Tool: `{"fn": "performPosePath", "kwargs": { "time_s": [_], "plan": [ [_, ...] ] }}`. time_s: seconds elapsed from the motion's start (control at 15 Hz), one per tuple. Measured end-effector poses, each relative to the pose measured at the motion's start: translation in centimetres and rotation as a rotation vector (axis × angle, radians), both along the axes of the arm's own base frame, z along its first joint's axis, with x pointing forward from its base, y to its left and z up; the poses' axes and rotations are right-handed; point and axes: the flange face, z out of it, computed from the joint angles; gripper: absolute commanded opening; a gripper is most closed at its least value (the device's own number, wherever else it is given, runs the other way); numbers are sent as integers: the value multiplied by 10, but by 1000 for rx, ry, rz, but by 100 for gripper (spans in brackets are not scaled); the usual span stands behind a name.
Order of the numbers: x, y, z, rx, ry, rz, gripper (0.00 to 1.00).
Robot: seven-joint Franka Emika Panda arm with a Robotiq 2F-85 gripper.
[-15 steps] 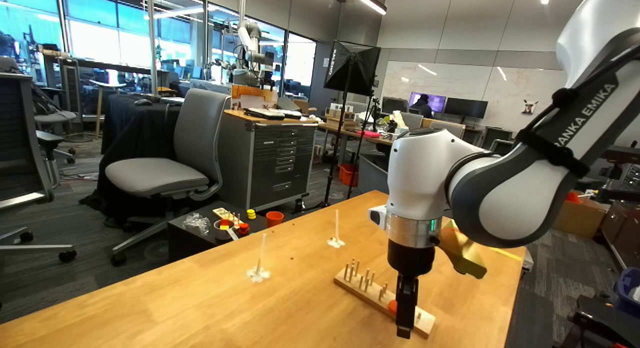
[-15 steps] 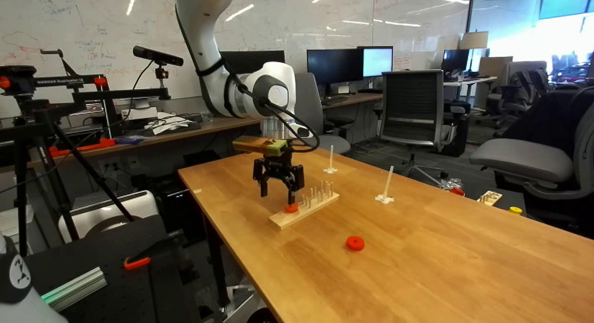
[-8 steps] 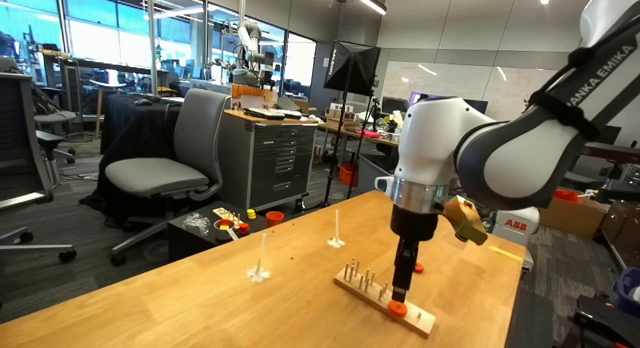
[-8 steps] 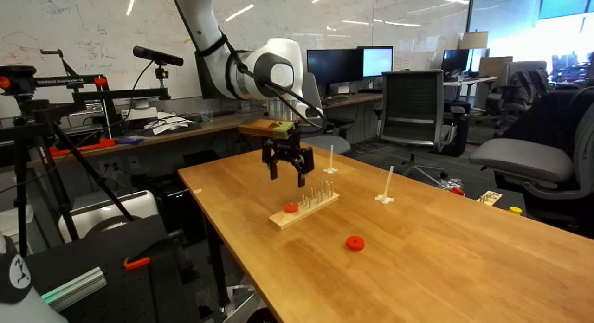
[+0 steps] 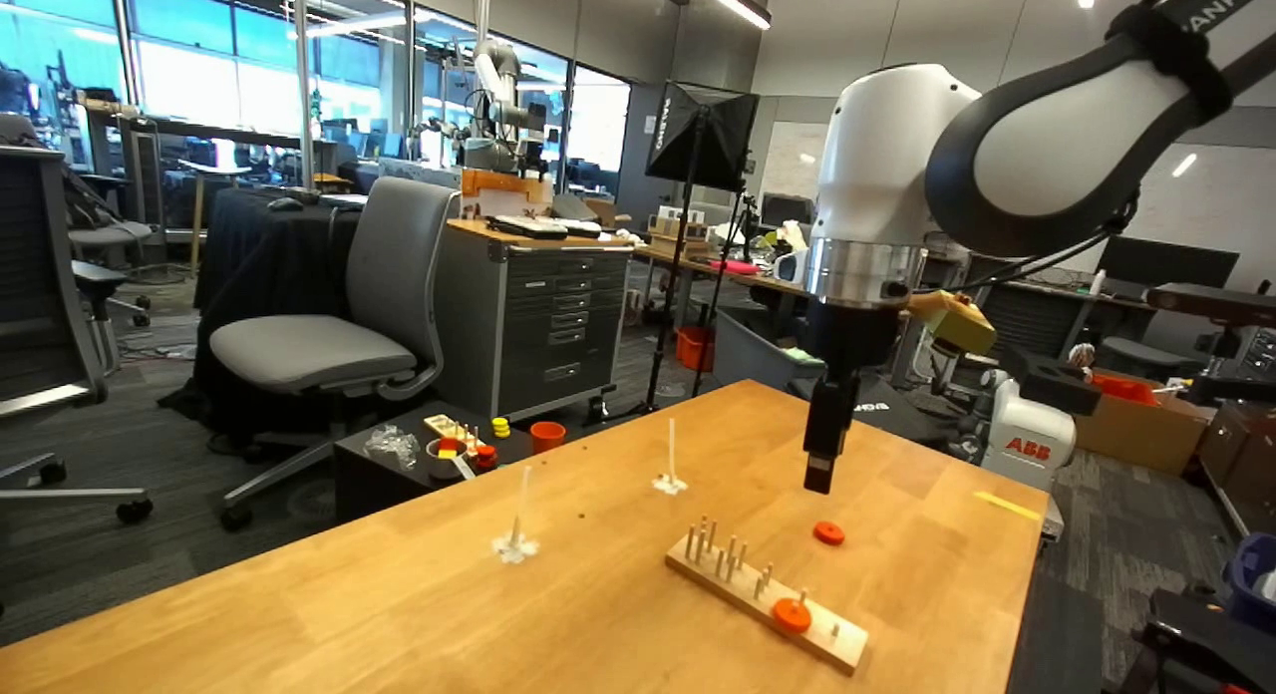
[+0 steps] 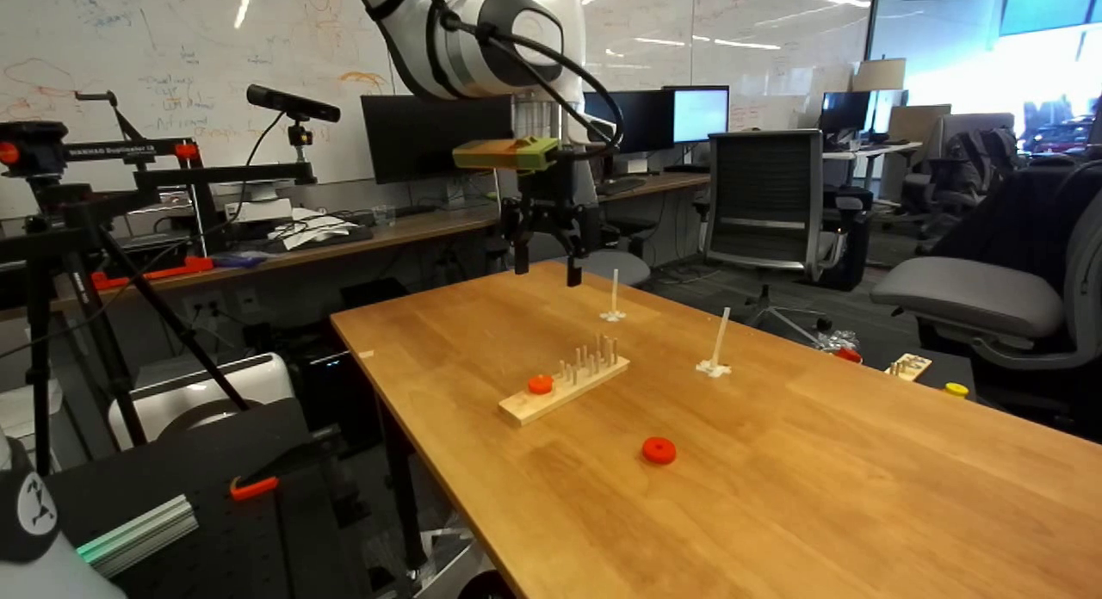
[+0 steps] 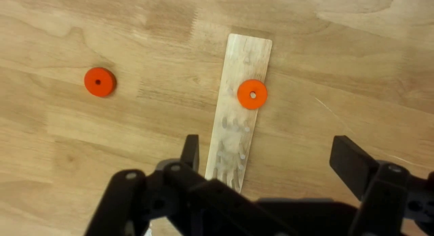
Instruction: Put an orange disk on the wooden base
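Observation:
The wooden base (image 5: 843, 642) is a long pale board with upright pegs, lying on the table in both exterior views (image 6: 523, 406) and the wrist view (image 7: 250, 45). One orange disk (image 5: 793, 615) lies flat on it near the end with fewer pegs; it also shows in the wrist view (image 7: 244, 97). A pale spot shows in its hole; I cannot tell whether it is a peg tip. A second orange-red disk (image 6: 659, 451) lies on the bare table beside the base, and in the wrist view (image 7: 103, 88). My gripper (image 6: 547, 270) is open and empty, well above the table.
Two thin white rods (image 5: 520, 510) (image 5: 672, 453) stand upright on the table in white patches. A dark low stand (image 5: 399, 505) beside the table holds a red cup (image 5: 547, 436) and yellow disks (image 5: 500, 427). A black tripod (image 6: 73, 229) stands beyond the table edge.
My gripper, open throughout, has risen from just at the disk on the base to high above the table. The disks and the base have not moved.

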Motion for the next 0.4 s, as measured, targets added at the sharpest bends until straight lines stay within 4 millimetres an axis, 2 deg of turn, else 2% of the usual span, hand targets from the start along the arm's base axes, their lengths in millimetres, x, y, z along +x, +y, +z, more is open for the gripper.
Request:
{"fn": "performPosePath", "kwargs": {
  "time_s": [0.4],
  "plan": [
    [-2,0,-12,-2,17,1,100]
  ]
}}
